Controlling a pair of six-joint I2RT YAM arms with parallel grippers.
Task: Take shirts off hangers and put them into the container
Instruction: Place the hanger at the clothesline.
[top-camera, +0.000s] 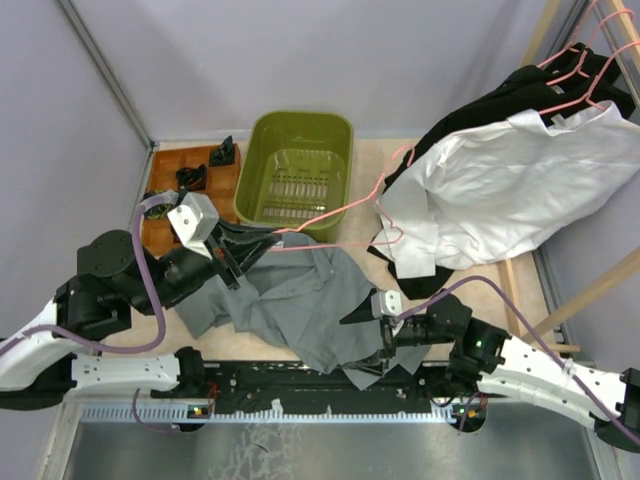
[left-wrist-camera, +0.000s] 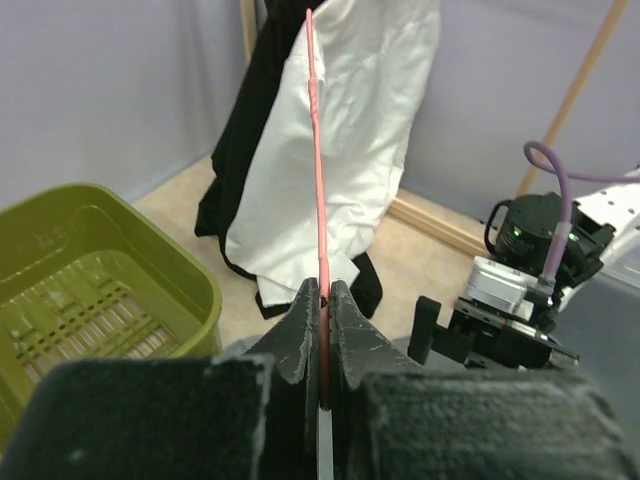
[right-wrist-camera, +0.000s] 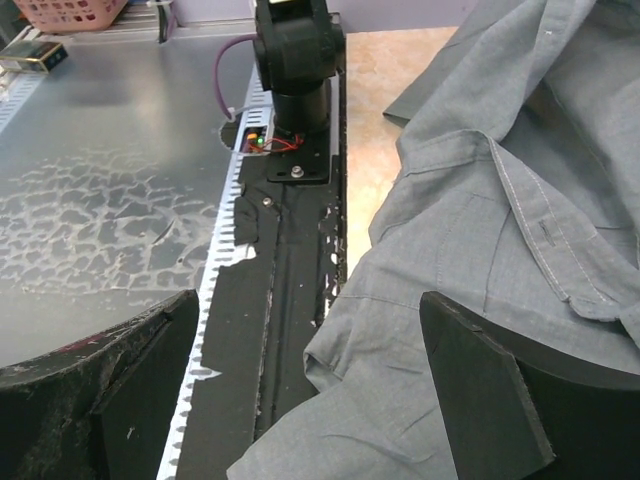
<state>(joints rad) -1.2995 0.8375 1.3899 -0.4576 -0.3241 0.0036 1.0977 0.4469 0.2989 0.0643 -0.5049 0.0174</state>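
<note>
Desk (top-camera: 372, 160) carries everything, with a light wooden rack pole (top-camera: 590, 290) along its right side. White shirt (top-camera: 520, 190) is the largest item: collar still on a pink hanger at the upper right, body spilling down onto the desk right of the container. Black shirts (top-camera: 500, 105) hang just behind and partly under it; how many there are cannot be told. Grey shirt (top-camera: 300, 300) lies crumpled on the desk near the arm bases, between the two arms, with its near edge draped over the black base rail. Container (top-camera: 300, 135) sits at the far centre, just beyond the grey shirt, with only its slotted bottom showing inside. Brown wooden tray (top-camera: 220, 185) stands touching or just beside its left wall, with small black pieces in the compartments. Rack hangers (top-camera: 580, 70) cluster at the top right. One loose hanger (top-camera: 330, 220) runs from the left gripper past the container's near right corner toward the white shirt. Left gripper (top-camera: 265, 240) is clamped shut on that wire; the left wrist view shows the pink wire pinched between the pads. Right gripper (top-camera: 362, 338) is spread wide, holding nothing, at the grey shirt's near right edge, and one finger (right-wrist-camera: 480, 390) is over the cloth.
</note>
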